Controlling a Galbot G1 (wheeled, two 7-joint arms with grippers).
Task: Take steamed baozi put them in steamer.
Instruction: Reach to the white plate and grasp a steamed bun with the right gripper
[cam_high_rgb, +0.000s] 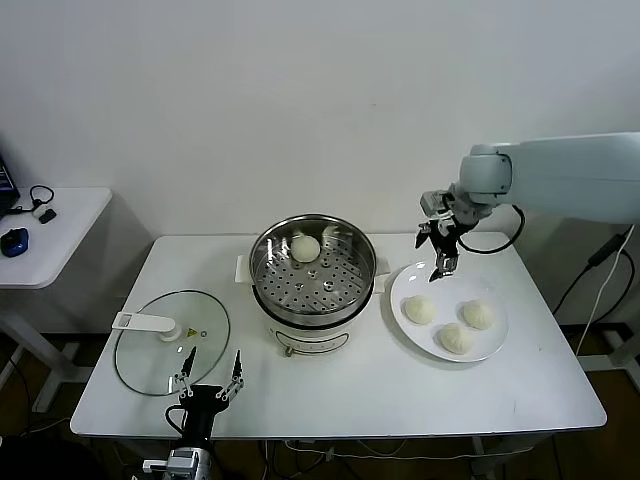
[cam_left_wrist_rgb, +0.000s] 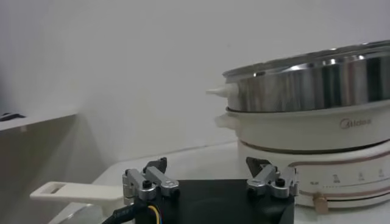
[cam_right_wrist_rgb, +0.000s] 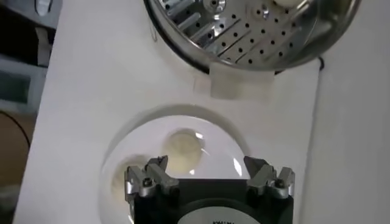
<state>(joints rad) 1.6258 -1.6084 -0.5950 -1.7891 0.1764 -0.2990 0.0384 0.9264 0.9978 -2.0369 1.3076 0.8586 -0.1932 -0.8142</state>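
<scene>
baozi (cam_high_rgb: 419, 309): cream-white | steamer (cam_high_rgb: 312, 268): shiny steel, perforated tray, white base | plate (cam_high_rgb: 494, 343): white | table (cam_high_rgb: 380, 385): white

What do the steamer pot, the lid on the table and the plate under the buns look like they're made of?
Steamer: polished steel by its mirror-like reflections, with a perforated tray, on a matte white base, likely plastic.
Lid: clear glass, the table showing through; its white handle is probably plastic.
Plate: smooth white, perhaps ceramic or melamine; I can't tell which.
</scene>
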